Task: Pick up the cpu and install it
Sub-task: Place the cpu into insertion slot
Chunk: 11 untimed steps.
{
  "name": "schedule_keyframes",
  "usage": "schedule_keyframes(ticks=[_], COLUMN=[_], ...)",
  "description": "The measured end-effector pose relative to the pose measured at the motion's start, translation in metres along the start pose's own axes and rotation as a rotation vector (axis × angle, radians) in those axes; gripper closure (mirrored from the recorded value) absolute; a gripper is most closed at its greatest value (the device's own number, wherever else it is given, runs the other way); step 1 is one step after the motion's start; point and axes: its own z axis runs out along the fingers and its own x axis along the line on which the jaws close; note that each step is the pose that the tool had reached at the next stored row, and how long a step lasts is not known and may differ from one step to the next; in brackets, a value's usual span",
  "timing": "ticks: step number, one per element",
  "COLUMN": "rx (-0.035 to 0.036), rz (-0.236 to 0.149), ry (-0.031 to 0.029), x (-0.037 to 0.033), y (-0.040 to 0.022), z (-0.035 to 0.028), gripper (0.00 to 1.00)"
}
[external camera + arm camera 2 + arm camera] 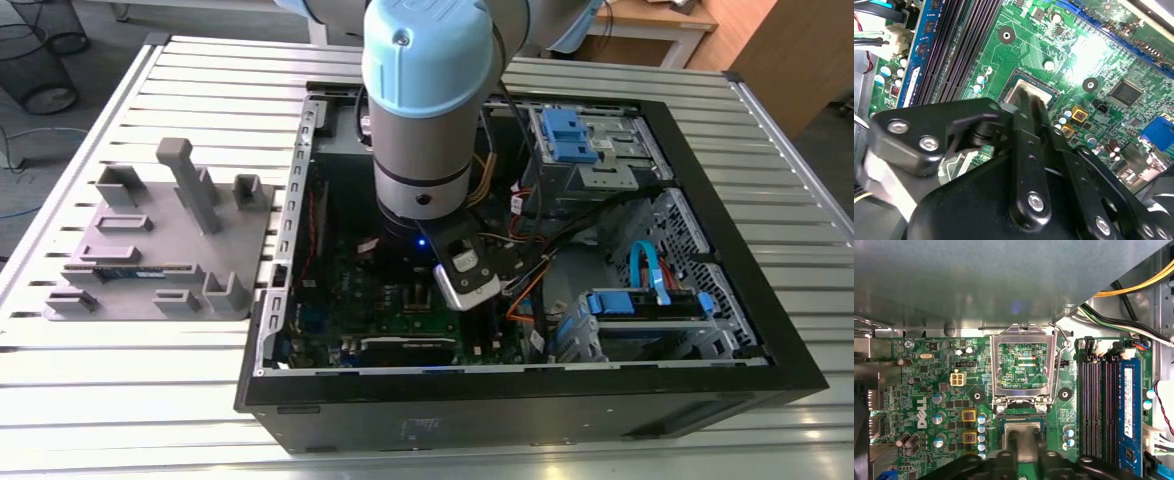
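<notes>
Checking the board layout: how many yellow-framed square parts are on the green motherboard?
2 yellow-framed square parts: one and its neighbour, near the silvery-grey square cpu; others may be hidden.

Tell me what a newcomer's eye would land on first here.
The robot arm reaching into the open computer case on the slatted table stands out first. In the first wrist view, the green motherboard shows its metal socket frame flipped open, with the silvery cpu at the socket, right at the gripper.

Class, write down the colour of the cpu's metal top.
Silvery-grey. The cpu shows best in the first wrist view.
</notes>
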Motion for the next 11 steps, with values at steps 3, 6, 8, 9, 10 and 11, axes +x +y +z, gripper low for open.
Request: schedule_keyframes(ticks=[3, 6, 8, 9, 10, 11], rx=[0.0000, 0.0000, 0.0001, 0.0005, 0.0011, 0.0012], rz=[0.000, 0.000, 0.000, 0.005, 0.013, 0.016], ry=[0.0000, 0.0000, 0.0000, 0.0002, 0.0002, 0.0001], x=[0.0000, 0.0000, 0.0000, 0.0000, 0.0000, 0.0000], y=[0.0000, 0.0000, 0.0000, -0.0001, -0.0001, -0.0001], z=[-0.0001, -0.0001, -0.0001, 0.0001, 0.0003, 0.0003], gripper=[0.86, 0.89, 0.89, 0.89, 0.89, 0.89])
